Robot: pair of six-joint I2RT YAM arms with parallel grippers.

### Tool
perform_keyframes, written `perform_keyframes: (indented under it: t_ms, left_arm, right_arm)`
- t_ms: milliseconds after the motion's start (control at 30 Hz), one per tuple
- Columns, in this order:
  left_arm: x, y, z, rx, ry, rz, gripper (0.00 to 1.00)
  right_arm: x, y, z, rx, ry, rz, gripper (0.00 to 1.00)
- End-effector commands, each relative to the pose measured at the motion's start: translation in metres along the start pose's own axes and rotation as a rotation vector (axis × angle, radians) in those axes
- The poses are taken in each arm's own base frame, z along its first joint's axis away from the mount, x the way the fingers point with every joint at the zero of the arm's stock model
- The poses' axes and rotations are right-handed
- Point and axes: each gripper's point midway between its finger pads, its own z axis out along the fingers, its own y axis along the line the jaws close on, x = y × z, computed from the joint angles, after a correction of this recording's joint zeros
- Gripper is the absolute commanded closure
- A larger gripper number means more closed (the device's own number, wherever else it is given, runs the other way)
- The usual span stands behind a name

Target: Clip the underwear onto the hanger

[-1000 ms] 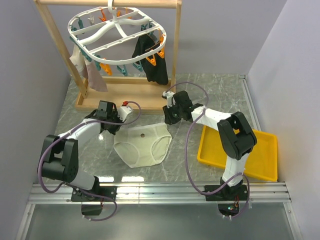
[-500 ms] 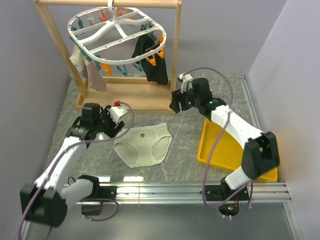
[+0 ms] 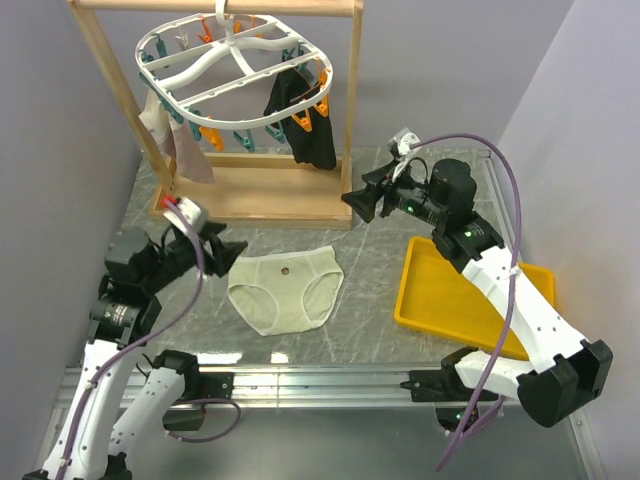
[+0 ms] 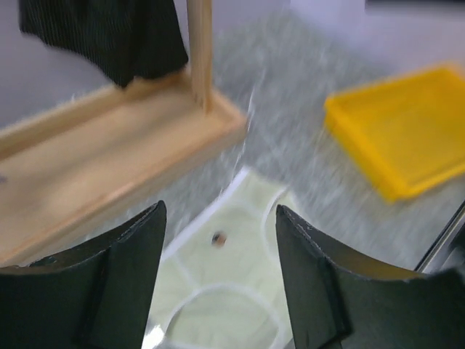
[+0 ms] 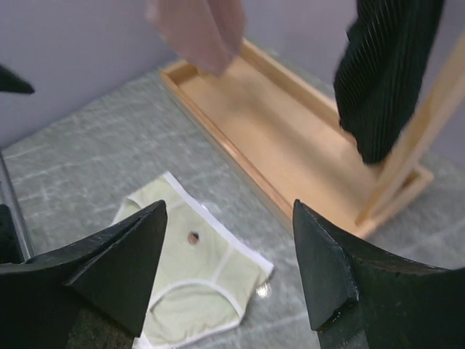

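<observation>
The cream underwear point(image 3: 285, 290) lies flat on the marble table, waistband toward the rack, with a small dark spot near the waistband. It also shows in the left wrist view point(image 4: 218, 283) and the right wrist view point(image 5: 192, 280). The white hanger point(image 3: 235, 65) with teal and orange clips hangs from the wooden rack at the back. My left gripper point(image 3: 222, 252) is open and empty, raised left of the underwear. My right gripper point(image 3: 362, 202) is open and empty, raised above the rack's right base corner, well clear of the underwear.
A black garment point(image 3: 300, 120) and a beige-pink cloth point(image 3: 185, 150) hang from the hanger. The wooden rack base point(image 3: 250, 205) lies behind the underwear. A yellow tray point(image 3: 480, 300) sits at the right. Grey walls close both sides.
Both arms have lifted up and pulled back from the underwear's waistband corners: left gripper up, right gripper up and right. The underwear stays flat on the table.
</observation>
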Motion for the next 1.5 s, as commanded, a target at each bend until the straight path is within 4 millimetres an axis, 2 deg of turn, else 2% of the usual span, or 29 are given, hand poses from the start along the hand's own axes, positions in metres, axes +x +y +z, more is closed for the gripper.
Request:
perform_keyframes:
  t_ms: [0,33,67,100,133,167,200,233,300,333,367,400,433,500,533,567,633,667,700,733,800,867,900,967,1100,1467]
  left_arm:
    - [-0.096,-0.007,-0.008,0.018,-0.264,-0.195,0.33]
    - [-0.115,-0.003,-0.009,0.011,-0.294,-0.205,0.33]
    - [-0.125,0.0,-0.009,-0.003,-0.305,-0.232,0.33]
    - [-0.134,0.011,-0.011,-0.054,-0.324,-0.24,0.34]
    - [-0.149,0.017,-0.01,-0.073,-0.341,-0.244,0.34]
    - [-0.156,0.024,-0.01,-0.109,-0.353,-0.251,0.34]
    - [-0.162,0.037,-0.009,-0.162,-0.369,-0.267,0.33]
    - [-0.177,0.041,-0.014,-0.187,-0.406,-0.268,0.33]
    - [-0.184,0.05,-0.016,-0.23,-0.417,-0.301,0.37]
    - [-0.191,0.064,-0.014,-0.285,-0.421,-0.327,0.42]
    - [-0.189,0.076,-0.014,-0.328,-0.407,-0.378,0.44]
    - [-0.178,0.089,-0.005,-0.361,-0.349,-0.424,0.46]
    - [-0.189,0.087,-0.006,-0.334,-0.351,-0.42,0.49]
    - [-0.189,0.092,0.003,-0.315,-0.326,-0.434,0.51]
    - [-0.194,0.091,0.004,-0.301,-0.341,-0.428,0.52]
    - [-0.196,0.09,0.005,-0.285,-0.346,-0.429,0.53]
    - [-0.197,0.094,0.01,-0.279,-0.352,-0.436,0.57]
    - [-0.198,0.094,0.013,-0.268,-0.349,-0.445,0.58]
    - [-0.198,0.095,0.017,-0.257,-0.342,-0.448,0.6]
    - [-0.199,0.095,0.019,-0.249,-0.344,-0.449,0.61]
    - [-0.197,0.097,0.023,-0.244,-0.339,-0.46,0.62]
    - [-0.197,0.107,0.021,-0.271,-0.348,-0.459,0.63]
    - [-0.195,0.109,0.023,-0.272,-0.344,-0.464,0.63]
    - [-0.191,0.112,0.026,-0.274,-0.34,-0.465,0.63]
    - [-0.186,0.115,0.03,-0.271,-0.335,-0.467,0.64]
    - [-0.176,0.118,0.039,-0.254,-0.318,-0.466,0.65]
  right_arm:
    - [-0.049,0.038,0.0,-0.127,-0.143,-0.084,0.23]
    - [-0.053,0.042,0.002,-0.136,-0.154,-0.118,0.23]
    - [-0.062,0.048,0.002,-0.145,-0.174,-0.142,0.23]
    - [-0.066,0.063,0.005,-0.18,-0.182,-0.162,0.23]
    - [-0.066,0.07,0.011,-0.196,-0.183,-0.197,0.23]
    - [-0.074,0.076,0.012,-0.205,-0.202,-0.221,0.23]
    - [-0.079,0.091,0.016,-0.241,-0.225,-0.247,0.23]
    - [-0.081,0.096,0.022,-0.257,-0.238,-0.269,0.23]
    - [-0.091,0.109,0.026,-0.3,-0.283,-0.3,0.22]
    - [-0.087,0.116,0.035,-0.323,-0.278,-0.302,0.22]
    - [-0.095,0.121,0.038,-0.337,-0.295,-0.306,0.22]
    - [-0.101,0.124,0.043,-0.338,-0.31,-0.298,0.22]
    - [-0.106,0.131,0.051,-0.356,-0.315,-0.289,0.22]
    - [-0.113,0.136,0.061,-0.364,-0.329,-0.279,0.22]
    - [-0.109,0.137,0.072,-0.361,-0.32,-0.267,0.22]
    - [-0.116,0.144,0.075,-0.372,-0.34,-0.267,0.22]
    - [-0.123,0.148,0.09,-0.361,-0.355,-0.249,0.23]
    - [-0.125,0.157,0.095,-0.375,-0.358,-0.243,0.24]
    - [-0.118,0.159,0.107,-0.382,-0.339,-0.226,0.26]
    - [-0.127,0.162,0.109,-0.386,-0.358,-0.226,0.27]
    - [-0.123,0.17,0.124,-0.391,-0.362,-0.222,0.28]
    - [-0.129,0.175,0.131,-0.383,-0.384,-0.222,0.3]
    - [-0.124,0.174,0.141,-0.376,-0.373,-0.214,0.31]
    - [-0.133,0.171,0.147,-0.345,-0.398,-0.2,0.32]
    - [-0.13,0.164,0.164,-0.299,-0.404,-0.179,0.37]
    - [-0.119,0.151,0.178,-0.231,-0.385,-0.143,0.42]
